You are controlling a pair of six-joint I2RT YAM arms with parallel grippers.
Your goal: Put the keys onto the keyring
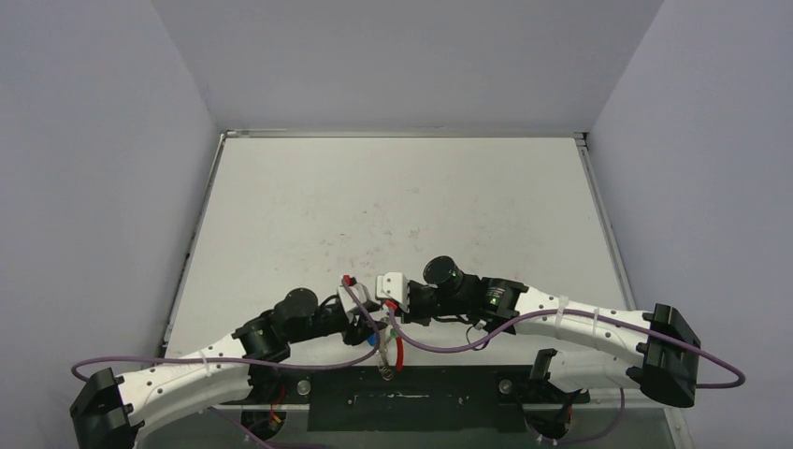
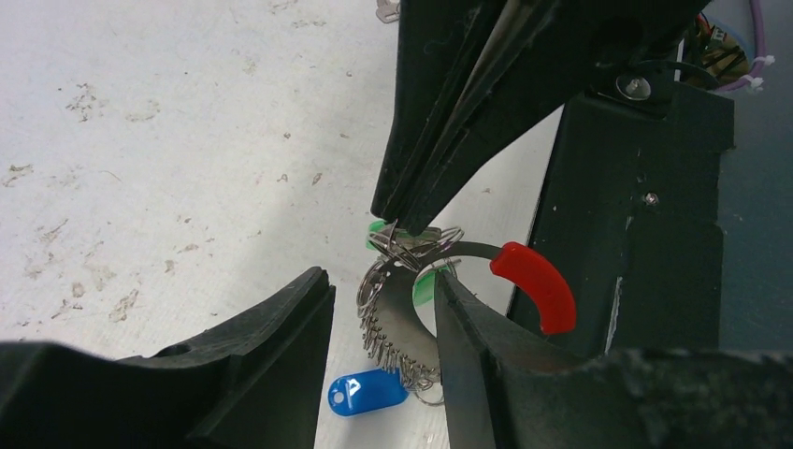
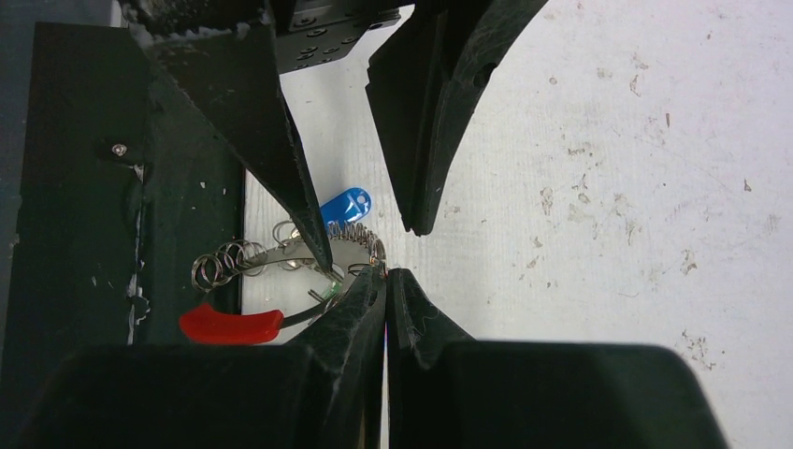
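Keyring [image 2: 397, 332]: found at the 6 o'clock edge of the table [image 1: 402, 206], between the two arm bases and close to the black base plate [image 2: 636, 234]. In the left wrist view its red section [image 2: 533, 285] sits at 3 o'clock of the loop and is seen against that plate.

Blue key [image 2: 367, 393]: the head lies at 6 o'clock of the loop, just beside the lowest turns of the coil. Its shaft is too small to make out.

Left gripper [image 2: 382, 281]: jaws stand apart, one on either side of the coil. The finger [image 2: 468, 323] on the 3 o'clock side touches the loop next to a green key head [image 2: 425, 288]. The other finger stands clear of the loop. Nothing is clamped.

Right gripper [image 3: 385, 273]: jaws are nearly closed with a small gap between them. In the left wrist view the tips enter from 12 o'clock. They meet the top of the loop at a second green head [image 2: 375, 234] and a cluster of small wire rings [image 2: 411, 245]. Whether the tips pinch coil, ring or key cannot be told.
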